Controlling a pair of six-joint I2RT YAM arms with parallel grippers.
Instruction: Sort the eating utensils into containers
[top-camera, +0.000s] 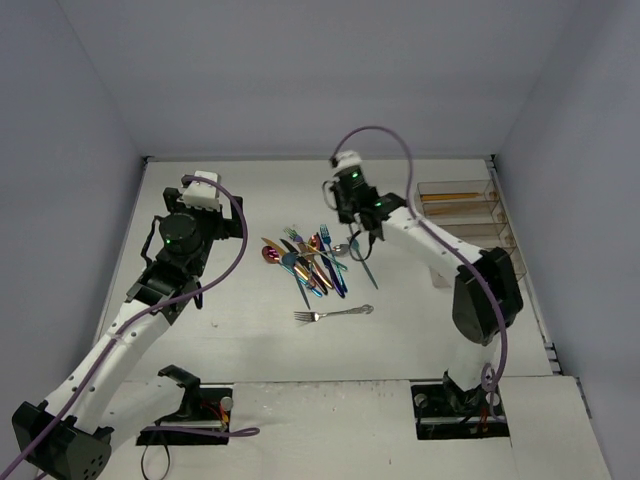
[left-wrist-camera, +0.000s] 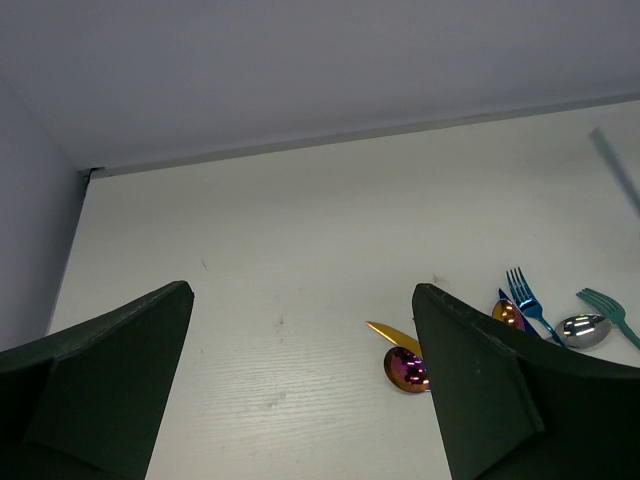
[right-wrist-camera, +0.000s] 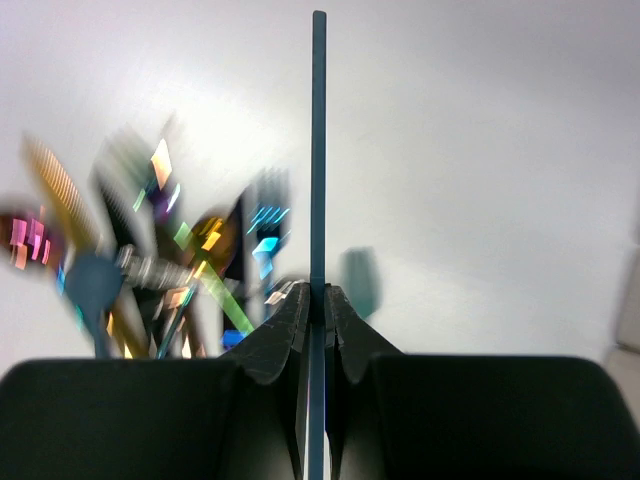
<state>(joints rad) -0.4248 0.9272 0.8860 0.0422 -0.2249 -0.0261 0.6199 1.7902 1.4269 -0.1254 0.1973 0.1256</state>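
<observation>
Nearest me, a silver fork (top-camera: 333, 314) lies alone on the table (top-camera: 250, 340), apart from the pile of eating utensils (top-camera: 308, 262) beyond it. My right gripper (right-wrist-camera: 318, 295) is clamped on a teal utensil (right-wrist-camera: 318, 150) by its thin handle, just right of the pile. My left gripper (left-wrist-camera: 300, 295) hangs spread and empty, left of the pile. The containers (top-camera: 470, 225) sit at the far right, with gold pieces (top-camera: 450, 195) in the farthest one.

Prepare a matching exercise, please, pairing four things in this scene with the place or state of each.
Things:
1. left gripper
2. right gripper
3. silver fork
4. containers

Places or states:
A. lies alone, apart from the utensil pile
B. shut on a teal utensil
C. open, holding nothing
D. at the right edge of the table

Pairs: 1-C; 2-B; 3-A; 4-D
</observation>
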